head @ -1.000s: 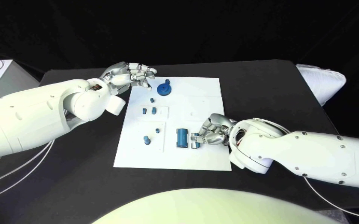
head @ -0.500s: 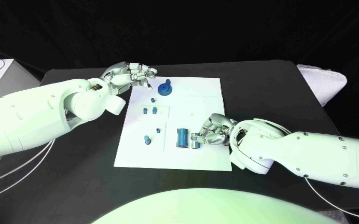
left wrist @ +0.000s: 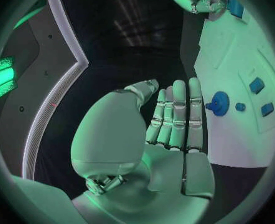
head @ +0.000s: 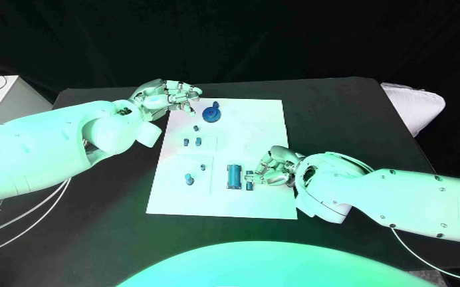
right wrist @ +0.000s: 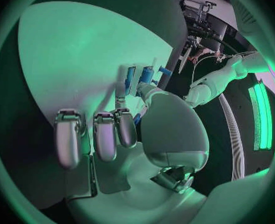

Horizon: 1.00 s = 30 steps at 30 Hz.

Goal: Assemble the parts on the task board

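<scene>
Small blue part (head: 251, 181) sits pinched at the right hand (head: 272, 170) fingertips, well above the white task board (head: 258, 134), just beside the long blue rectangular block (head: 233, 176) standing in its slot. In the right wrist view the thumb and a finger close on the piece (right wrist: 137, 118); the other fingers (right wrist: 106, 134) curl clear.

Left hand (head: 168, 95) hovers at the board's far corner, fingers straight and close together, holding nothing. Blue gear-shaped part (head: 212, 112) lies just off its fingertips, small blue pegs (head: 193, 142) further along the board.

Risk, as I read it: the pinch is shallow, so the part can twist or drop if it catches the block's edge on insertion. Hand covers the target, so alignment is hard to check.

Versus a second ago: right hand has held still; left hand hasn't moved.
</scene>
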Motion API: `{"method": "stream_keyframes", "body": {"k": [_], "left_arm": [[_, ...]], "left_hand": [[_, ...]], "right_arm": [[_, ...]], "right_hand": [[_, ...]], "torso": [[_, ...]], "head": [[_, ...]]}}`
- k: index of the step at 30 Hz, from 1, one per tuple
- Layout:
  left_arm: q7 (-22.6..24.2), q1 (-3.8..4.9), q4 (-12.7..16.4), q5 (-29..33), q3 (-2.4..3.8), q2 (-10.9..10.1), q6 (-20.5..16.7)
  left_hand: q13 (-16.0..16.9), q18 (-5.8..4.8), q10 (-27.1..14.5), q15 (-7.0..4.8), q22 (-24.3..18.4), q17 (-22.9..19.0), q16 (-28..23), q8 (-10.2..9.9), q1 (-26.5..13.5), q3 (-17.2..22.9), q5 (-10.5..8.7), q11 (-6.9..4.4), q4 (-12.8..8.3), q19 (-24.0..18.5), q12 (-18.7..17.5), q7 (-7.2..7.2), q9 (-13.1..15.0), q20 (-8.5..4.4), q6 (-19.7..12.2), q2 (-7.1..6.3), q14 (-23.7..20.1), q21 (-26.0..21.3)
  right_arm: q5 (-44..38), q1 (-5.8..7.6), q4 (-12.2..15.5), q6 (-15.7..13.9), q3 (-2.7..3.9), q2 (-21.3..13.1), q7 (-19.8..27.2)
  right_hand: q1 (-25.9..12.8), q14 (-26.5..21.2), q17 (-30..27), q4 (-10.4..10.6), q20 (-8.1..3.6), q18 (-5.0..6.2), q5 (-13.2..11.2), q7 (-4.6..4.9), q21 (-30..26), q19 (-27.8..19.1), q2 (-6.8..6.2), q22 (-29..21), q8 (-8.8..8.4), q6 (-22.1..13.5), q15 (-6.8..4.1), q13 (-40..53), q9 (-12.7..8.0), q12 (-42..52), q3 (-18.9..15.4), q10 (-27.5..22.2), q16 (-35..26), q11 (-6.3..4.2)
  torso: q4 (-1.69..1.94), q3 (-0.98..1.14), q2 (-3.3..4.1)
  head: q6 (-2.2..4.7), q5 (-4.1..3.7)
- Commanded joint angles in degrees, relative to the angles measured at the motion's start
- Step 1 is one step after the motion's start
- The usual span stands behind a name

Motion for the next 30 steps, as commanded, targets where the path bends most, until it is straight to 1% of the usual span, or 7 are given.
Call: {"method": "stream_keyframes", "body": {"k": [1,6,8,11,13,22,30], "left_arm": [[0.2,0.02,0.0,0.0,0.04,0.1,1.0],[0.2,0.02,0.0,0.0,0.04,0.1,1.0],[0.2,0.02,0.0,0.0,0.04,0.1,1.0],[0.2,0.02,-0.1,0.0,0.04,0.2,1.0],[0.2,0.02,-0.1,0.0,0.04,0.2,1.0],[0.2,0.02,-0.2,0.0,0.04,0.3,1.1],[0.2,0.01,-0.2,0.0,0.04,0.3,1.1]], "left_hand": [[-0.1,0.77,-0.1,0.33,-0.1,0.0,-0.2,-0.4,0.0,0.0,0.19,0.16,0.4,0.4,0.1,0.10,-0.1,-0.07,-0.3,-0.24,0.0,-0.3],[-0.1,0.77,-0.1,0.33,-0.1,0.0,-0.2,-0.4,0.0,0.0,0.19,0.16,0.4,0.4,0.1,0.10,-0.1,-0.07,-0.3,-0.24,0.0,-0.3],[-0.1,0.77,-0.1,0.33,-0.1,0.0,-0.2,-0.4,0.0,0.0,0.19,0.16,0.4,0.4,0.1,0.10,-0.1,-0.07,-0.3,-0.24,0.0,-0.3],[-0.1,0.77,-0.1,0.33,-0.1,0.0,-0.2,-0.4,0.0,0.0,0.19,0.16,0.4,0.4,0.1,0.10,-0.1,-0.07,-0.3,-0.24,0.0,-0.3],[-0.1,0.77,-0.1,0.33,-0.1,0.0,-0.2,-0.4,0.0,0.0,0.19,0.16,0.4,0.4,0.1,0.10,-0.1,-0.07,-0.3,-0.24,0.0,-0.3],[-0.1,0.77,-0.1,0.33,-0.1,0.0,-0.2,-0.4,0.0,0.0,0.19,0.16,0.4,0.4,0.1,0.10,-0.1,-0.07,-0.3,-0.24,0.0,-0.3],[-0.1,0.78,-0.1,0.32,-0.2,0.0,-0.2,-0.4,0.1,0.0,0.21,0.13,0.6,0.5,0.1,0.07,-0.1,-0.05,-0.3,-0.19,-0.1,-0.6]], "right_arm": [[-0.6,-0.05,0.1,1.0,-0.01,-0.2,0.3],[-0.5,-0.06,0.1,1.8,-0.01,-0.6,1.1],[-0.4,-0.06,0.2,2.6,-0.01,-0.8,1.7],[-0.3,-0.07,0.3,3.8,-0.02,-0.9,2.4],[-0.4,-0.13,0.3,4.4,-0.02,-1.0,2.7],[-2.0,-0.53,0.0,4.9,-0.02,-0.5,2.2],[-3.3,-0.98,-1.0,4.7,-0.02,0.4,1.1]], "right_hand": [[-0.6,5.3,12.4,0.0,-0.34,-0.60,-0.5,0.01,-0.2,4.2,-0.17,13.6,0.41,0.1,-0.24,10.4,0.1,0.0,-0.5,2.8,0.1,-0.29],[0.3,5.3,12.4,-0.3,-0.35,-0.58,-0.8,-0.05,-0.3,4.2,-0.24,13.6,0.43,0.0,-0.27,10.3,0.1,-0.2,-0.4,2.8,0.1,-0.33],[1.8,5.3,12.4,-0.8,-0.37,-0.54,-1.1,-0.09,-0.5,4.1,-0.41,13.6,0.47,-0.1,-0.30,10.3,0.1,-0.2,-0.3,2.8,0.0,-0.37],[4.4,5.3,12.3,-1.7,-0.39,-0.53,-3.2,-0.07,-0.5,4.1,-1.28,13.5,0.56,-0.2,-0.31,10.3,0.1,-0.3,-0.4,2.7,0.0,-0.37],[5.0,5.3,12.3,-1.9,-0.37,-0.54,-3.9,-0.06,-0.5,4.1,-1.54,13.6,0.58,-0.3,-0.29,10.3,0.1,-0.4,-0.6,2.7,-0.1,-0.35],[5.4,5.3,12.4,-1.7,-0.37,-0.60,-4.6,-0.08,-0.2,4.2,-1.14,13.6,0.65,-0.1,-0.30,10.4,0.1,-0.1,-0.6,2.8,0.0,-0.37],[6.4,5.3,12.5,-1.7,-0.41,-0.62,-4.1,-0.23,-0.1,4.2,-0.54,13.7,0.68,-0.1,-0.38,10.5,0.0,-0.1,-0.2,2.8,0.1,-0.48]], "torso": [[0.01,0.03,0.02],[-0.02,0.03,0.02],[-0.03,0.04,0.02],[-0.01,0.04,0.01],[-0.02,0.04,0.01],[0.01,0.03,0.01],[0.07,0.02,0.03]], "head": [[0.00,-0.06],[0.00,-0.04],[0.00,-0.04],[0.00,-0.07],[0.00,-0.15],[0.00,-0.18],[0.00,-0.21]]}}
